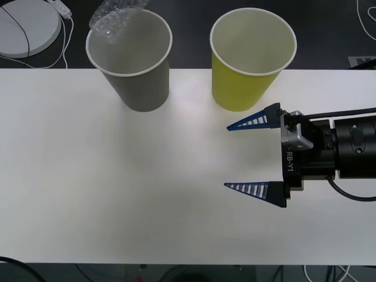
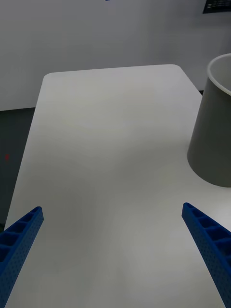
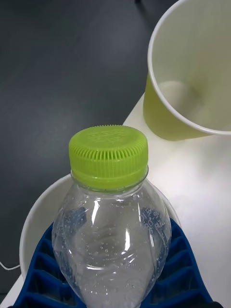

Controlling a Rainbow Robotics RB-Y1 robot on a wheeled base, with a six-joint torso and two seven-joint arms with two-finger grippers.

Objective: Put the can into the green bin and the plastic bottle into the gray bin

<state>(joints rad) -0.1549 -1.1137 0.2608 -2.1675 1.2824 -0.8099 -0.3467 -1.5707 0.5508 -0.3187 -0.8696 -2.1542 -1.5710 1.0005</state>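
Note:
The clear plastic bottle (image 3: 113, 231) with its lime-green cap (image 3: 108, 156) is held in my left gripper (image 3: 113, 274), shut on its body. It hangs above the rim of the gray bin (image 3: 29, 236). In the front view the bottle (image 1: 113, 19) shows over the back left rim of the gray bin (image 1: 144, 88). The green bin (image 1: 235, 88) stands upright to the gray bin's right, its pale inside (image 3: 192, 91) showing. My right gripper (image 1: 227, 157) is open and holds nothing, hovering in front of the green bin, with the gray bin (image 2: 211, 134) ahead of it. The can is out of view.
Both bins stand at the back edge of the white table (image 1: 117, 194). A white round disc (image 1: 26, 26) with a cable lies on the dark floor behind the table's left side. The right arm (image 1: 346, 147) reaches in from the right edge.

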